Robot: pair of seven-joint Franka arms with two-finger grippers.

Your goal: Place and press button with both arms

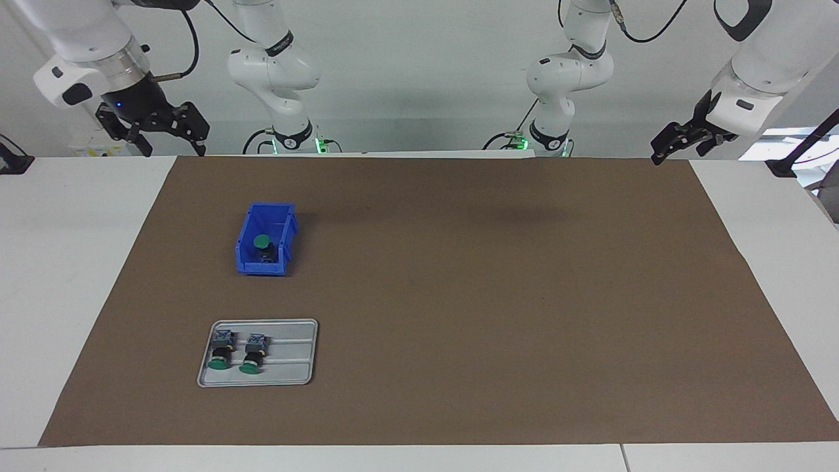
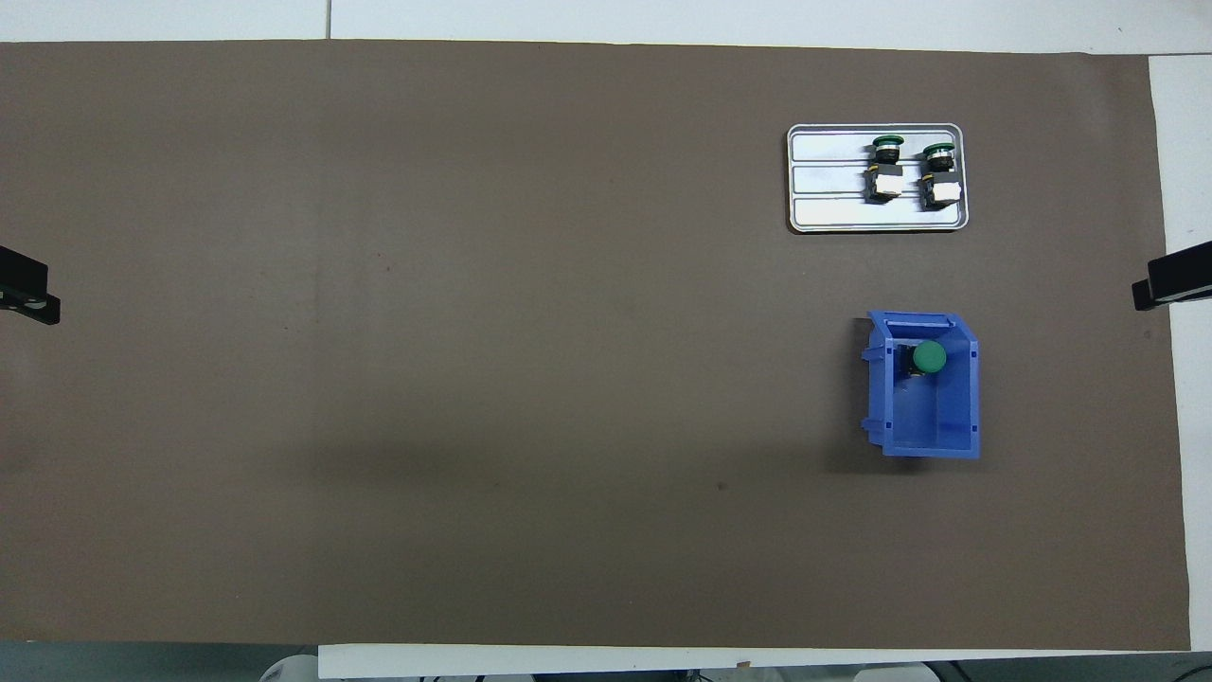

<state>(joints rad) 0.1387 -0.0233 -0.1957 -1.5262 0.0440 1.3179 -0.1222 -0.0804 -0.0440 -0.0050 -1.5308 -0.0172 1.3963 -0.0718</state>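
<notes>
Button [image 1: 261, 242] upright in blue bin [image 1: 248, 265] (both tools apart).

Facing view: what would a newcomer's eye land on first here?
Probably the blue bin on the brown mat toward the right arm's end, with a green-capped button standing upright inside. Farther from the robots, a grey tray holds two more buttons lying on their sides. Both claws are open and raised, the right claw and the left claw each over its own end.
</notes>
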